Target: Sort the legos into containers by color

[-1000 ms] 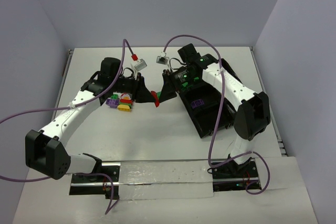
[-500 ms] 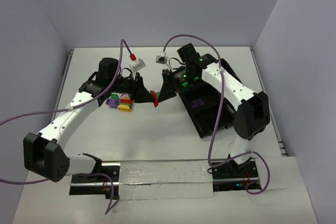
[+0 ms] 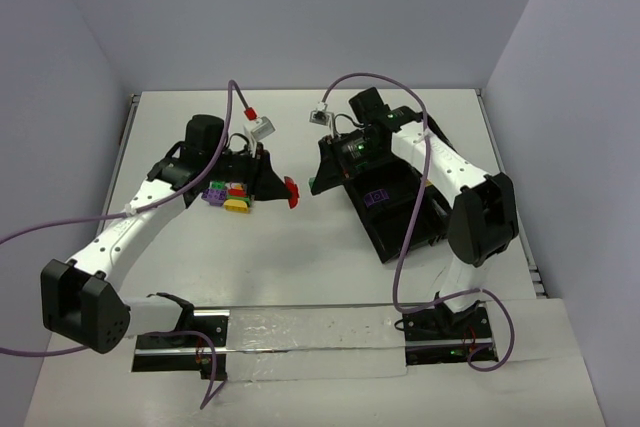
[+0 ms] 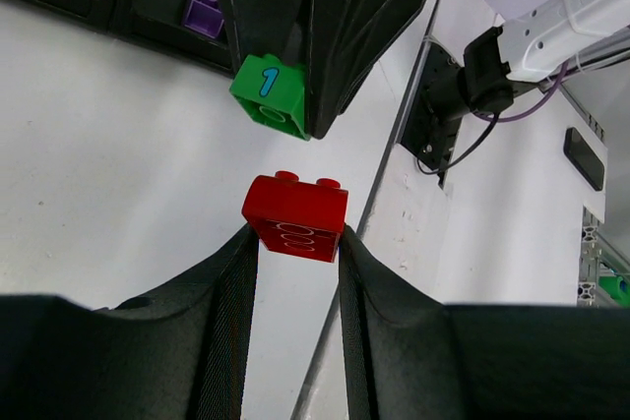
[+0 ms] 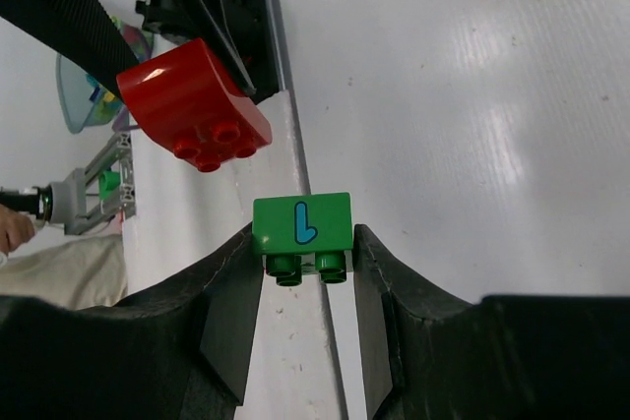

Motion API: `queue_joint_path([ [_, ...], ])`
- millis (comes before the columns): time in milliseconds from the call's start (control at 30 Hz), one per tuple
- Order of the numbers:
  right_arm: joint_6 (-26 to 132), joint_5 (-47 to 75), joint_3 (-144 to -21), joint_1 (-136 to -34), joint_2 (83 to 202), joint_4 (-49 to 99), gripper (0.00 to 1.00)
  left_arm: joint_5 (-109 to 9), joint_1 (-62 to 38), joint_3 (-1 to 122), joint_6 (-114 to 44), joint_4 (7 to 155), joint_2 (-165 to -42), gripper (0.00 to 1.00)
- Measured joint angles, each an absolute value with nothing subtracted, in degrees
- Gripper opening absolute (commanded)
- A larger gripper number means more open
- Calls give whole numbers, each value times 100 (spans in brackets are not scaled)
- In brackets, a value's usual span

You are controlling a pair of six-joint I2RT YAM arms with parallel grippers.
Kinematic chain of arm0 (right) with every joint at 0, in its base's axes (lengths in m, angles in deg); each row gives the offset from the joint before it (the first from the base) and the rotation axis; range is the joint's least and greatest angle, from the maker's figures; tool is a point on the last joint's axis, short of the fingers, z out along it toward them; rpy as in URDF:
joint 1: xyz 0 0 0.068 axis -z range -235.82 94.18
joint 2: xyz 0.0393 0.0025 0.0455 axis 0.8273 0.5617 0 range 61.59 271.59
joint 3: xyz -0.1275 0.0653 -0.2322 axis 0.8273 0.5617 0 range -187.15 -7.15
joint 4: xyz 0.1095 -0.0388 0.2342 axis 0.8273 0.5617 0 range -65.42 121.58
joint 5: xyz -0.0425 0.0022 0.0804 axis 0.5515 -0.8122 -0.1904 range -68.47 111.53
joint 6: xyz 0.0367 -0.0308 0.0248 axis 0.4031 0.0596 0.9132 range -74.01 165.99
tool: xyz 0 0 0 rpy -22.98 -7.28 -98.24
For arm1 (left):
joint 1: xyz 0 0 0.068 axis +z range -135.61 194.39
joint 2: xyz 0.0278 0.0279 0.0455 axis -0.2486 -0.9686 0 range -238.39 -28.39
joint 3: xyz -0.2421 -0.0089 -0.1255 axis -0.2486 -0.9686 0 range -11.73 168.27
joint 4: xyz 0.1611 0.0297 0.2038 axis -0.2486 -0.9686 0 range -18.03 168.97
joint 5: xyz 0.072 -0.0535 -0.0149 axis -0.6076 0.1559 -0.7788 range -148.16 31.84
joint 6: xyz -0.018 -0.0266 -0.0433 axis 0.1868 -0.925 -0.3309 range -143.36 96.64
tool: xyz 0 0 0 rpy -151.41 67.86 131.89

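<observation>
Left gripper (image 4: pixel 295 240) pinches a red brick (image 4: pixel 295 215) clear of the table at 3 o'clock from the loose pile (image 3: pixel 228 195), while right gripper (image 5: pixel 302 248) clamps a green brick (image 5: pixel 301 222) near the tray's (image 3: pixel 385 229) 10 o'clock end, likely so each colour goes in separately.

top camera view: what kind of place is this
Probably a robotics lab work cell: a white table boxed in by plain panels, a left arm and right arm bolted at its near edge, and a black divided tray.
</observation>
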State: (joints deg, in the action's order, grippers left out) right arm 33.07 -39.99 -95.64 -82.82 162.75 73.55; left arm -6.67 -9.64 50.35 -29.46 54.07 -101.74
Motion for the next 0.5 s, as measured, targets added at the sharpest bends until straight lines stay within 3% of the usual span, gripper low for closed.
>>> queue_joint_path([
  [300,5019,-1347,-9319,-7966,15946,6404,0,-1548,-948,5005,-3032,5406,-10155,0],
  [500,6252,977,-9318,-7567,15962,6103,9,-2603,-948,5005,-3332,5416,-10209,0],
])
